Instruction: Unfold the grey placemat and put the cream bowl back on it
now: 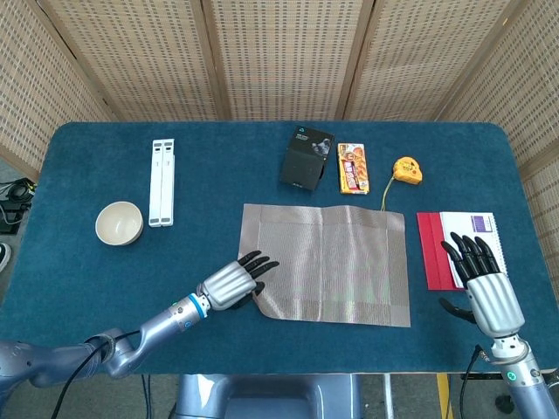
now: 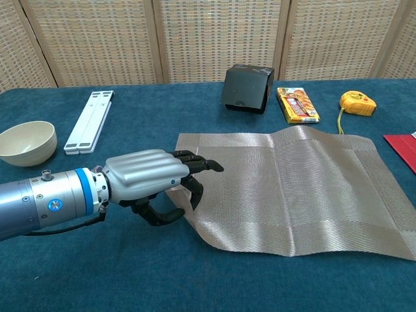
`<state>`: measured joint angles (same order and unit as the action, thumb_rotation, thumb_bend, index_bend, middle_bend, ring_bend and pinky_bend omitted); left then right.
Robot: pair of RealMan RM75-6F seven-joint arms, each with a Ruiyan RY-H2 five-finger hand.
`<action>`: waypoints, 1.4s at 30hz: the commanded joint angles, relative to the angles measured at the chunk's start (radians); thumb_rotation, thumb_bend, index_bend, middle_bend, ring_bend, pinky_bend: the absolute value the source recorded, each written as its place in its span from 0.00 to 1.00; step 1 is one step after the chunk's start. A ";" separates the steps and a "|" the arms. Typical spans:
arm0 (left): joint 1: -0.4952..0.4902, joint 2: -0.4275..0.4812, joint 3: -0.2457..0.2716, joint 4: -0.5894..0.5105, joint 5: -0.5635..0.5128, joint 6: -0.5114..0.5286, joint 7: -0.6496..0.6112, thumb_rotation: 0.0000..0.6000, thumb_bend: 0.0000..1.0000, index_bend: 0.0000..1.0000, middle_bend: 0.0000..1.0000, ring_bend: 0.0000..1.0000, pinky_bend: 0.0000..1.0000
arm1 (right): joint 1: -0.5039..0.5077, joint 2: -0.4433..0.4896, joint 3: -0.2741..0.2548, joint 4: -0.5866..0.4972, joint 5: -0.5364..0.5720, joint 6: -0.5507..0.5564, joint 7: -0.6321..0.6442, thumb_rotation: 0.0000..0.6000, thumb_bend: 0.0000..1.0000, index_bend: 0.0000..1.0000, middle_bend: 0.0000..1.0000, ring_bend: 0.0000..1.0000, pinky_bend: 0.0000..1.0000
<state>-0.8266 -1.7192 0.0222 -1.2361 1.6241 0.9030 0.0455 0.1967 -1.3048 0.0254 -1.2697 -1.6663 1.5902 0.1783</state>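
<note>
The grey placemat (image 1: 336, 262) (image 2: 292, 188) lies spread in the middle of the blue table, slightly rippled. My left hand (image 1: 231, 284) (image 2: 146, 179) is at its near left corner, thumb under the edge and fingers curled over it, gripping the corner, which is lifted and drawn in towards the right. The cream bowl (image 1: 119, 223) (image 2: 26, 143) stands upright on the bare cloth far to the left, apart from the mat. Only the head view shows my right hand (image 1: 485, 284), which is open with fingers spread and holds nothing, near the front right edge.
A white folded stand (image 1: 161, 182) lies beside the bowl. Behind the mat are a black box (image 1: 307, 158), a snack pack (image 1: 353, 168) and a yellow tape measure (image 1: 406, 169). A red notebook with white paper (image 1: 434, 249) lies right of the mat, just ahead of my right hand.
</note>
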 commanded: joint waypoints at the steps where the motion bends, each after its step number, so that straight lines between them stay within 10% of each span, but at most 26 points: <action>1: 0.008 0.005 0.004 -0.013 0.003 0.018 0.007 1.00 0.55 0.72 0.00 0.00 0.00 | -0.001 0.000 -0.002 -0.002 -0.007 0.005 0.000 1.00 0.00 0.00 0.00 0.00 0.00; 18: 0.186 0.191 0.102 -0.417 -0.142 0.099 0.503 1.00 0.56 0.77 0.00 0.00 0.00 | -0.015 0.016 -0.017 -0.035 -0.061 0.052 -0.008 1.00 0.00 0.01 0.00 0.00 0.00; 35: 0.249 0.279 0.166 -0.502 -0.096 0.119 0.525 1.00 0.54 0.75 0.00 0.00 0.00 | -0.031 0.030 -0.027 -0.068 -0.108 0.100 -0.028 1.00 0.00 0.01 0.00 0.00 0.00; 42: 0.237 0.365 0.157 -0.585 -0.131 0.078 0.481 1.00 0.02 0.00 0.00 0.00 0.00 | -0.034 0.034 -0.024 -0.072 -0.108 0.102 -0.024 1.00 0.00 0.01 0.00 0.00 0.00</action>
<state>-0.5858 -1.3830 0.1841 -1.7929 1.5020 0.9862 0.5484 0.1630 -1.2711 0.0009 -1.3419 -1.7746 1.6927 0.1539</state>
